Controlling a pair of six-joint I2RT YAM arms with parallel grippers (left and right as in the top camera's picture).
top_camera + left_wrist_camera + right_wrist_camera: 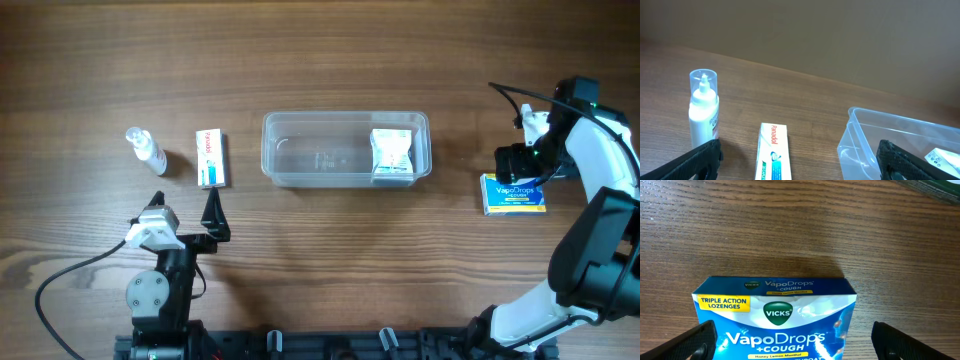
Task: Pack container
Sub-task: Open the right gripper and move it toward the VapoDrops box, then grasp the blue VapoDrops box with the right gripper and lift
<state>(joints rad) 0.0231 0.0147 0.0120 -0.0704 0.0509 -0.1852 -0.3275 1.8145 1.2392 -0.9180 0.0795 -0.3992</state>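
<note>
Hovering over Vicks VapoDrops box (775,315) at table (330,260) right, right claw (793,332) spread wide, left claw (799,159) likewise wide near Panadol box (211,158), clear container (310,150) at table centre, white packet (391,155) inside its right end

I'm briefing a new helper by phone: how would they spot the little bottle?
Start at the clear container mid-table and look to its left. Past the flat Panadol box stands a small white bottle, the only round thing, with a clear cap.

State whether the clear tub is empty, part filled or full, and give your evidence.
Part filled. The tub holds one white packet at its right end; the rest of its floor is bare.
</note>
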